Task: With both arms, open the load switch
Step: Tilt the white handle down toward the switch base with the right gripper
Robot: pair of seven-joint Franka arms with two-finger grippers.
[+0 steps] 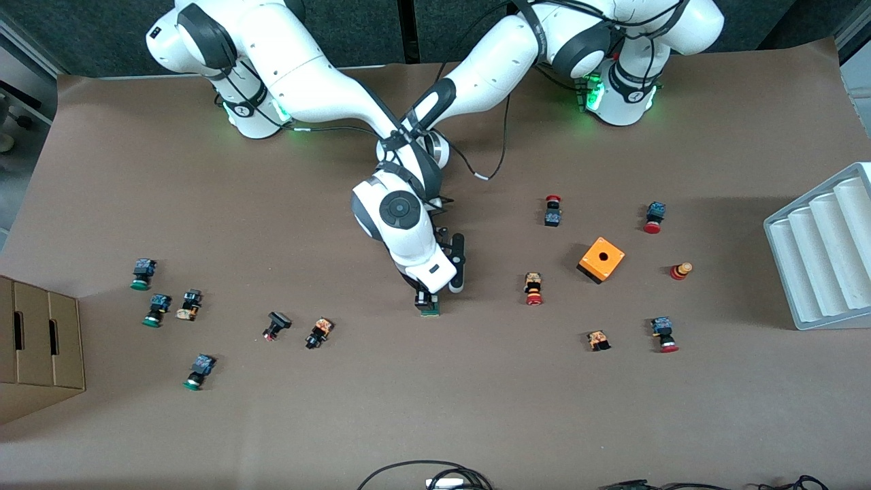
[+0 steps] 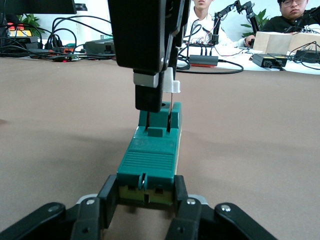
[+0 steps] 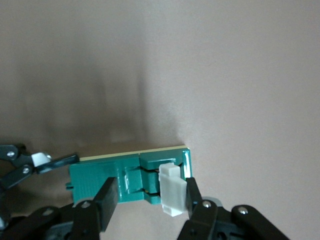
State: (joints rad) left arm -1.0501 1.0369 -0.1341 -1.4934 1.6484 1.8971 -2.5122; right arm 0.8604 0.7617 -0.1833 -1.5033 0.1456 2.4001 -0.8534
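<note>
Left gripper low on the worktop, clenched on one short end of the load switch, a finger pressed to each side. Right gripper down over the same switch from above, released, straddling it along its length. One finger against the white sliding piece, the other clear of it with a gap between. Both arms crossing over the middle of the worktop, wrists stacked just above the switch.

Load switch held just above the brown worktop, roughly midway between the two ends and well away from every edge. Bare surface all around it. Wide open strip down to the edge nearest the front camera, with only cables at that edge.

Nearest neighbours well apart: a red-capped push button toward the left arm's end, a dark push button toward the right arm's end. Orange box farther toward the left arm's end. White ribbed tray at the left arm's end edge, cardboard box at the right arm's end edge.
</note>
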